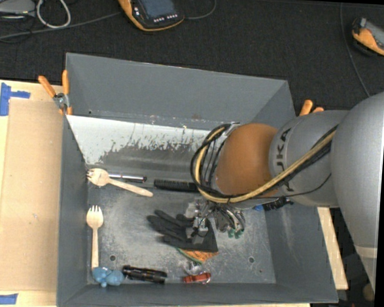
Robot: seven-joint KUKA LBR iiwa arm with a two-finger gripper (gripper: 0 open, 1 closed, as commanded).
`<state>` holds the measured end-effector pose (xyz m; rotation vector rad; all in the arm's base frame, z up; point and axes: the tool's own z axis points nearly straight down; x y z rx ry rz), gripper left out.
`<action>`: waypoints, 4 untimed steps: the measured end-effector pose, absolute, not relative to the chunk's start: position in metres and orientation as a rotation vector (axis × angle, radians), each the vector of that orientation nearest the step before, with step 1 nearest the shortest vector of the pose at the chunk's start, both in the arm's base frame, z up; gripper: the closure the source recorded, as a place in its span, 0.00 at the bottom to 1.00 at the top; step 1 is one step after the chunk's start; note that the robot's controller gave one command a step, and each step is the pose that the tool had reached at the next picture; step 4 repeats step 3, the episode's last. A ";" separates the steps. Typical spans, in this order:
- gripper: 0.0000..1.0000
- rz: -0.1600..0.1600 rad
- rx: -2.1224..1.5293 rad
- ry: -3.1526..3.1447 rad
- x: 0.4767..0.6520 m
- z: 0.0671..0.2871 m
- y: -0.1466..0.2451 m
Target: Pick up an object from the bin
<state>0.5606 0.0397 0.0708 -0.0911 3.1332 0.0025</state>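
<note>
Bin of grey metal [176,99], seen from above and a little to one side, with small things scattered over its floor.

At the left, a wooden fork [116,183] is laid with its prongs toward the left wall, and a thin black pen [128,177] is laid just behind its handle. Nearer the front, a wooden fork [95,231] is set lengthwise with its prongs pointing toward the back. At the foot of the fork, in the front left corner, a small blue lump [106,278] is found. Just beside it to the right, a black marker [144,274] is laid along the front wall.

Toward the middle, a short black stick [173,186] is laid flat near the back of the floor. In front of it, a black glove [170,227] is spread on the floor with its finger ends pointing left. An orange-brown scrap [198,254] is tucked under the glove's right front edge, and a small red toy [198,278] is placed near the front wall, apart from both.

The gripper [201,227] is lowered onto the right end of the glove, so that the glove is touched or nearly touched by its tip and stretches away from it to the left. Whether the gripper is spread or closed cannot be told, since its tip is dark against the dark glove.

At the right, the arm's rounded orange cover [244,163] is ringed by looped cables [204,163].
</note>
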 end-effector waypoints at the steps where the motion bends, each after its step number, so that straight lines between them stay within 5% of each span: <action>1: 1.00 0.000 -0.413 3.111 0.564 0.102 0.062; 2: 1.00 0.001 -0.241 3.129 0.564 0.191 0.066; 3: 1.00 0.003 -0.491 3.101 0.559 0.239 0.073; 4: 1.00 0.003 -0.491 3.101 0.559 0.239 0.073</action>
